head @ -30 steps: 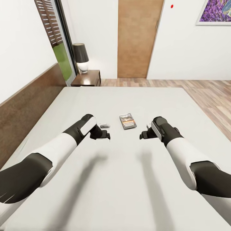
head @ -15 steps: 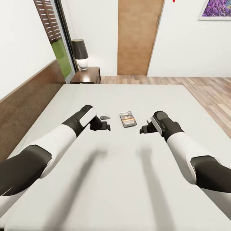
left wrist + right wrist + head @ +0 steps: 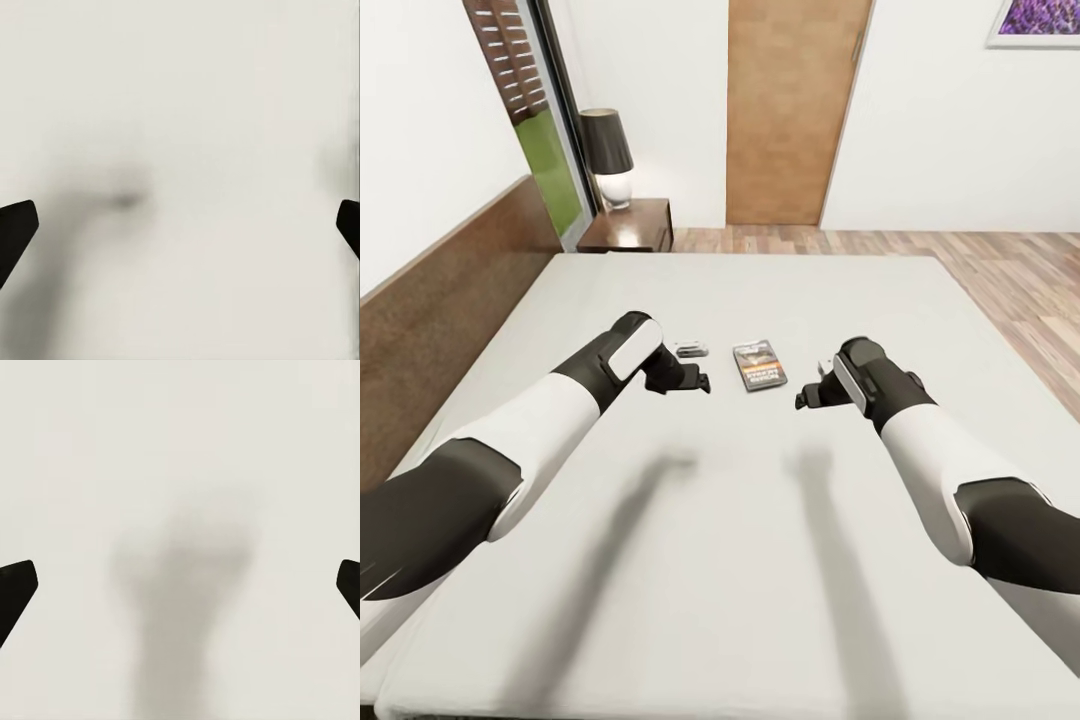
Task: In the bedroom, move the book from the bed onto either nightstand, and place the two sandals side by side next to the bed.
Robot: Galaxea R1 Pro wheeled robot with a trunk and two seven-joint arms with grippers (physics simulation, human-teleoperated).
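Head view: the book [image 3: 759, 366] lies flat on the bed [image 3: 760, 500], on the off-white mattress about mid-width, cover up, well short of the headboard [image 3: 440, 310]. It sits between the two arms, a little beyond both pincers.

Left pincer [image 3: 695, 381] hovers just beside the book on its left side, apart from it. Right pincer [image 3: 807, 396] hovers near the book on its right, also apart, slightly nearer the robot than the book. A small pale flat item [image 3: 690, 350] lies on the mattress just past the left pincer; cannot tell what it is.

Left wrist view: both fingertips [image 3: 16, 229] sit at the far edges of the frame over bare mattress, so the jaws are spread wide, nothing between them. Right wrist view: same, fingertips [image 3: 16, 589] wide apart, nothing held.

Handling, by judgement: thin paperback, light, bendy, cover likely slick. Lying flush on a soft mattress, an edge grip looks best; pressing in should sink the mattress and let a finger get under.

Nightstand [image 3: 628, 224] stands past the bed's far corner, by the headboard, carrying a lamp [image 3: 606, 155].
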